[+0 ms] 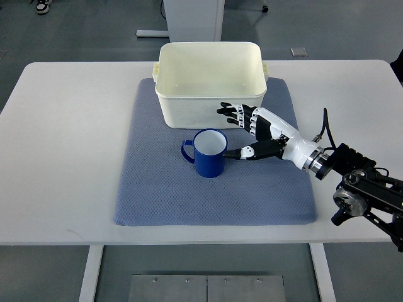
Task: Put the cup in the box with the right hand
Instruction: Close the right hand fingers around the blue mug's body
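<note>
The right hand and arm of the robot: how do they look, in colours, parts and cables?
The right hand has white shells over the palm and finger segments, with black joints and black fingertips. The wrist is white and ends in a silver metal ring. Behind it the forearm is a black, open mechanical frame, with a thin black cable looping above it. No left arm shows.

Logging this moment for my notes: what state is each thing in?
Cup: upright on the mat, empty, handle pointing left, not lifted.
Box: open-topped, empty, at the mat's far edge.
Mat: flat on the table.
Right hand: open, fingers spread beside the cup.
</note>
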